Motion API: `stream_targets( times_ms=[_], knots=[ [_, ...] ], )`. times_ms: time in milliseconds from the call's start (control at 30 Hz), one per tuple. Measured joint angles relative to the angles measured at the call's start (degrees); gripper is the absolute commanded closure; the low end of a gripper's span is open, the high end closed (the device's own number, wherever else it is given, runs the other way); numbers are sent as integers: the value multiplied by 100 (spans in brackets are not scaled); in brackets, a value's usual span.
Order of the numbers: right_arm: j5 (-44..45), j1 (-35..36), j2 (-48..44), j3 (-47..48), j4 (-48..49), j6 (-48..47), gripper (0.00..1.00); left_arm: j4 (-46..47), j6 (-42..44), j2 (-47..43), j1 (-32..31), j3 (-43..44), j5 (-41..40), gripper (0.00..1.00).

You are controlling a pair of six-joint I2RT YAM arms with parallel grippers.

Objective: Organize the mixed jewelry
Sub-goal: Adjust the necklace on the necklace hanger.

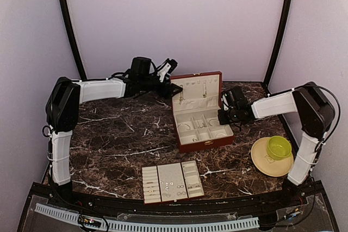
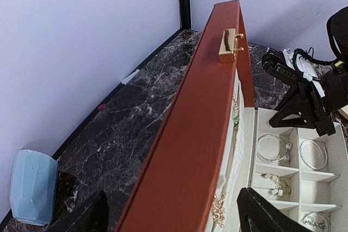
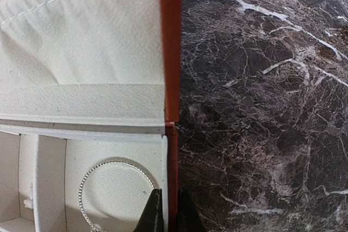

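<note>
- Two arms are working at the box point(image 1: 202, 113): its lid point(image 2: 190, 134) is standing upright so the cream compartments are lying exposed for sorting.
- The right gripper point(image 3: 168, 210) is pinching the box's right wall point(image 3: 172, 177), one finger inside, one outside, probably steadying the box.
- The left gripper point(image 2: 168, 213) is gaping wide, straddling the lid's top edge without clamping it.
- The tray point(image 1: 172, 182) is lying near the arm bases, just in front of the box.
- The jewelry point(image 1: 171, 186) is sitting in the tray as tiny glinting specks; beaded silvery bangles point(image 2: 273, 148) are already filling box slots.
</note>
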Motion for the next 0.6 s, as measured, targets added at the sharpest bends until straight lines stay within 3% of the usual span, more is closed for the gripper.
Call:
stream_targets(
  times_ms=[600],
  knots=[
    [46,37,9,2,9,15,97,216,-59,192,0,157,0,34]
  ],
)
